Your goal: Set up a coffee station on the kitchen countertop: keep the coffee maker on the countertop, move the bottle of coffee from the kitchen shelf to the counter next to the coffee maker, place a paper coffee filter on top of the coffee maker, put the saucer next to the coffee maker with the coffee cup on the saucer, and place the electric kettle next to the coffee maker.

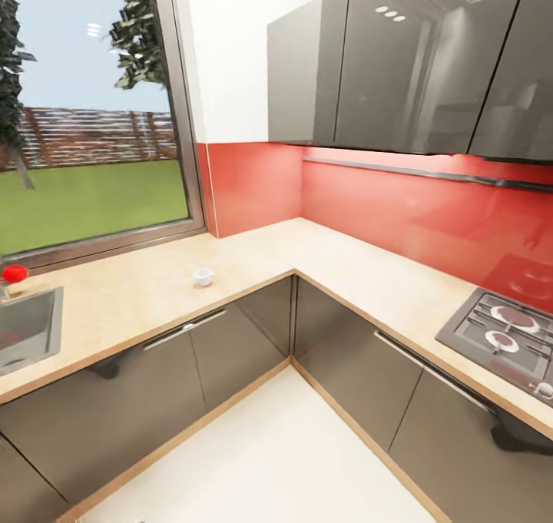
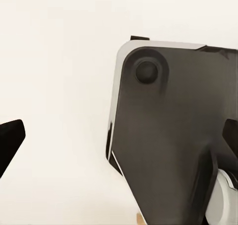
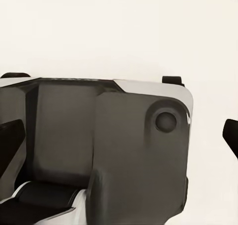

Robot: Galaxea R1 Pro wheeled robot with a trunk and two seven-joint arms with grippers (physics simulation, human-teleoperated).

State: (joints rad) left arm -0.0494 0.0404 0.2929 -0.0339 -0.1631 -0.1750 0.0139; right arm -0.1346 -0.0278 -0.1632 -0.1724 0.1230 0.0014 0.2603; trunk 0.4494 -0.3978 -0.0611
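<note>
- A red knob [image 1: 14, 273] sat at the far left by the sink [image 1: 27, 327], under the window [image 1: 92, 124].
- The L-shaped worktop [image 1: 138, 292] ran from the sink round the corner to the hob [image 1: 507, 331] at the right.
- The cup [image 1: 203, 276], small and white, stood alone on the worktop's left run, well apart from the sink and short of the corner. No saucer was under it.
- Grey wall cabinets [image 1: 399, 62] hung over the red backsplash [image 1: 369, 200] on the right run.
- The left gripper [image 2: 119, 150] in its wrist view showed dark fingertips at both edges, spread wide with nothing between them, over the robot's dark base [image 2: 168, 136] and pale floor.
- The right gripper [image 3: 119, 140] looked the same in its wrist view: fingertips wide apart, holding nothing.
- The robot seemed to be travelling or searching. A sensible way on would be to find the coffee maker first, since every item is to be set beside it, then come for the cup.
- For the cup, approach square to the worktop, come close before reaching, and grip the rim from above.
</note>
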